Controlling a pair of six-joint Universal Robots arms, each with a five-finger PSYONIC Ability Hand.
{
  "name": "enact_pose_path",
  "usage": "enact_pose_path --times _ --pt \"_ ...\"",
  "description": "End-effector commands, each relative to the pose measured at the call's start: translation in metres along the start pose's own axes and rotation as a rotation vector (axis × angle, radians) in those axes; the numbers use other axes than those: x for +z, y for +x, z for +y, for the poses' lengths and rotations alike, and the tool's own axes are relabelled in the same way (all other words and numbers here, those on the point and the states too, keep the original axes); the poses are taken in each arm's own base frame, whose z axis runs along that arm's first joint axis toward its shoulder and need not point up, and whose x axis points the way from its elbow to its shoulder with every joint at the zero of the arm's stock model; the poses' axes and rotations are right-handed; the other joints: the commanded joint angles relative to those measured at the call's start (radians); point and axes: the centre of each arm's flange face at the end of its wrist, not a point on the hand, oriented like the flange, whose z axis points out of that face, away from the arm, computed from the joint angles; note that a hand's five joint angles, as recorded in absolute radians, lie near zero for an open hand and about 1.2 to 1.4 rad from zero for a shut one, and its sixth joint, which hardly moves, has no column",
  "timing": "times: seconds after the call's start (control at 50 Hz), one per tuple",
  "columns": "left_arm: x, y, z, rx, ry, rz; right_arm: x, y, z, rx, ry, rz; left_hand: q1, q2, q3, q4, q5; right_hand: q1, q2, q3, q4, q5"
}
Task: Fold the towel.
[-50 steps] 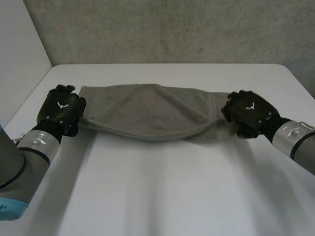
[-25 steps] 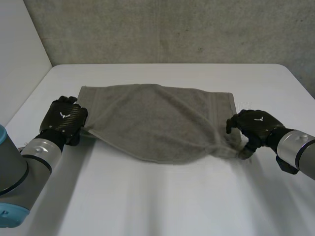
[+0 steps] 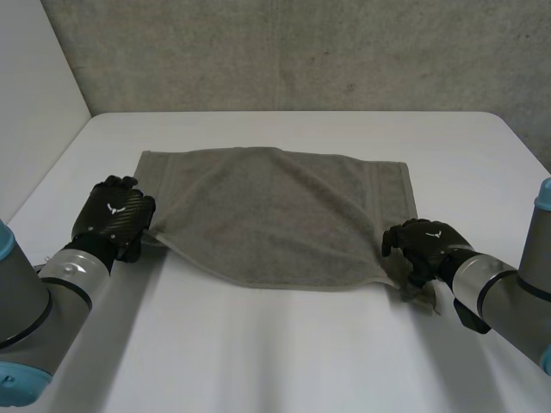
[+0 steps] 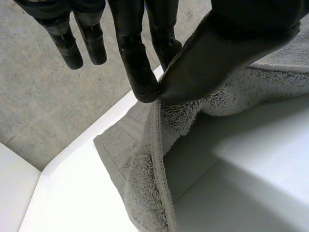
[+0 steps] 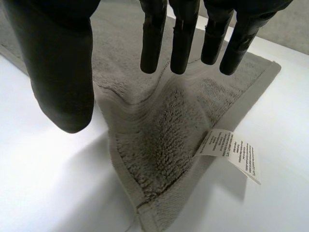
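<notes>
Live on the near corners of the grey terry towel [image 3: 275, 206].
The left hand [image 3: 114, 215] pinches its corner; the right hand [image 3: 424, 244] hovers unclenched and needs a square hem grip.

In the head view the left hand [image 3: 112, 215] covers the towel's [image 3: 275, 215] near left corner, and the right hand [image 3: 428, 241] covers part of its near right corner. Print on the white label [image 5: 231, 153] is too small to read. The desk's [image 3: 258, 344] near edge is cut off.
</notes>
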Motion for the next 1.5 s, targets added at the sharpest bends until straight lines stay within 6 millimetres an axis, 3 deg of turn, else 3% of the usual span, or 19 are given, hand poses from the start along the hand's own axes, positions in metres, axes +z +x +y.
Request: enact_pose_path --times 0.02,0.18,0.32,0.38,0.42,0.44,0.46,0.6,0.74,0.84,1.0,1.08,1.18,1.28,1.32,1.4,1.44,1.48,1.5 --pt "0.0 0.0 0.0 0.0 -0.002 0.0 -0.013 -0.004 -0.003 -0.006 0.019 -0.009 0.081 0.034 -0.052 -0.059 0.032 -0.044 -0.063 -0.044 -0.076 -0.022" --pt "0.001 -0.001 -0.002 0.001 0.003 -0.004 -0.009 -0.004 0.002 -0.009 0.034 -0.002 0.081 0.034 -0.052 -0.059 0.032 -0.005 -0.025 -0.044 -0.076 0.016" --pt "0.002 -0.007 -0.002 -0.003 0.002 -0.022 0.01 -0.006 0.017 -0.011 0.009 -0.014 0.081 0.034 -0.052 -0.059 0.032 0.065 0.046 -0.044 -0.076 0.087" --pt "0.003 -0.011 0.0 -0.004 -0.012 -0.028 0.023 -0.011 0.027 -0.016 -0.022 -0.033 0.081 0.034 -0.052 -0.059 0.032 0.209 0.19 -0.044 -0.076 0.231" --pt "0.002 -0.011 0.0 -0.008 -0.023 -0.026 0.027 -0.009 0.026 -0.018 -0.014 -0.023 0.081 0.034 -0.052 -0.059 0.032 0.533 0.514 -0.044 -0.076 0.555" --pt "0.002 -0.012 0.002 -0.01 -0.033 -0.026 0.027 -0.009 0.026 -0.018 -0.014 -0.023 0.081 0.034 -0.052 -0.059 0.032 0.535 0.515 -0.044 -0.076 0.556" --pt "0.002 -0.013 0.002 -0.012 -0.036 -0.029 0.029 -0.006 0.024 -0.015 -0.008 -0.014 0.081 0.034 -0.052 -0.059 0.032 0.759 0.739 -0.044 -0.076 0.78" --pt "-0.001 -0.016 -0.001 -0.015 -0.041 -0.033 0.028 -0.002 0.017 -0.021 0.012 -0.012 0.081 0.034 -0.052 -0.059 0.032 0.857 0.837 -0.044 -0.076 0.878" --pt "-0.01 -0.021 -0.013 -0.011 -0.024 -0.044 0.004 0.009 -0.016 -0.05 0.11 0.028 0.081 0.034 -0.052 -0.059 0.032 0.857 0.837 -0.044 -0.076 0.878" --pt "-0.023 -0.025 -0.025 -0.01 -0.017 -0.051 -0.044 0.024 -0.049 -0.127 0.156 0.037 0.081 0.034 -0.052 -0.059 0.032 0.857 0.837 -0.044 -0.076 0.878" --pt "-0.05 -0.038 -0.044 -0.008 -0.008 -0.092 -0.086 0.027 -0.072 -0.16 0.191 0.006 0.081 0.034 -0.052 -0.059 0.032 0.857 0.837 -0.044 -0.076 0.878" --pt "-0.064 -0.035 -0.047 -0.006 -0.014 -0.077 -0.093 0.038 -0.077 -0.18 0.198 0.036 0.081 0.034 -0.052 -0.059 0.032 0.857 0.837 -0.044 -0.076 0.878" --pt "-0.066 -0.03 -0.045 -0.003 -0.01 -0.037 -0.093 0.052 -0.078 -0.21 0.2 0.063 0.081 0.034 -0.052 -0.059 0.032 0.857 0.837 -0.044 -0.076 0.878" --pt "-0.051 -0.028 -0.039 -0.011 -0.027 0.011 -0.076 0.058 -0.073 -0.208 0.174 0.023 0.081 0.034 -0.052 -0.059 0.032 0.857 0.837 -0.044 -0.076 0.878" --pt "-0.041 -0.028 -0.034 -0.015 -0.049 0.025 -0.054 0.069 -0.069 -0.19 0.133 0.004 0.081 0.034 -0.052 -0.059 0.032 0.857 0.837 -0.044 -0.076 0.878" --pt "-0.006 -0.032 -0.027 -0.023 -0.081 0.044 -0.03 0.08 -0.066 -0.18 0.104 -0.006 0.081 0.034 -0.052 -0.059 0.032 0.857 0.837 -0.044 -0.076 0.878" --pt "0.007 -0.033 -0.022 -0.026 -0.095 0.051 -0.019 0.076 -0.067 -0.19 0.103 -0.032 0.081 0.034 -0.052 -0.059 0.032 0.857 0.837 -0.044 -0.076 0.878" --pt "0.034 -0.034 -0.016 -0.026 -0.099 0.06 0.005 0.067 -0.069 -0.216 0.104 -0.078 0.081 0.034 -0.052 -0.059 0.032 0.857 0.837 -0.044 -0.076 0.878" --pt "0.035 -0.034 -0.016 -0.026 -0.099 0.06 0.006 0.067 -0.069 -0.216 0.104 -0.079 0.081 0.034 -0.052 -0.059 0.032 0.857 0.837 -0.044 -0.076 0.878"
